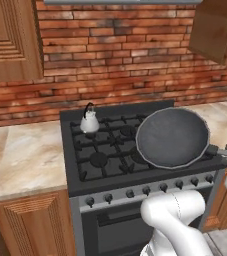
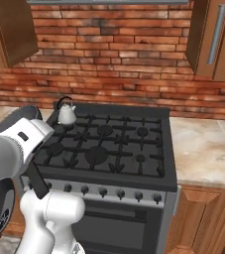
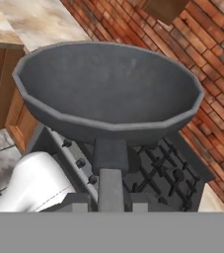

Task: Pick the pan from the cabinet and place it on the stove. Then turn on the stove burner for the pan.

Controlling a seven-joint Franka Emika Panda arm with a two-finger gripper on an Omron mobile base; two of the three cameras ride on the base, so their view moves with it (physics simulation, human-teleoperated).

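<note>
Pan (image 1: 172,137) is out of the cabinet (image 1: 220,30) and in the air over the right side of the stove (image 1: 115,145), tilted, bowl facing the left base camera. It hovers above the right-hand burners, apparently not resting on the grates. In the hand view the pan's handle (image 3: 110,170) runs straight down to the hand (image 3: 111,205); the hand is partly open on that handle, a fingertip visible on each side of it.

Small silver kettle (image 1: 89,121) sits on the far-left burner, well apart from the pan. Knob row (image 2: 102,191) along the stove front looks untouched; no flame visible on any burner.

Status, as judged:
- Pick from cabinet: done. Wall cabinet door at upper right is shut.
- Place on stove: in progress. Pan still needs levelling and lowering onto a right-side grate, then release.
- Burner on: not started. Needs the knob matching whichever burner the pan ends up on; which knob that is can't be told from here.

Marble desk (image 1: 25,155) to either side of the stove isn't involved.
</note>
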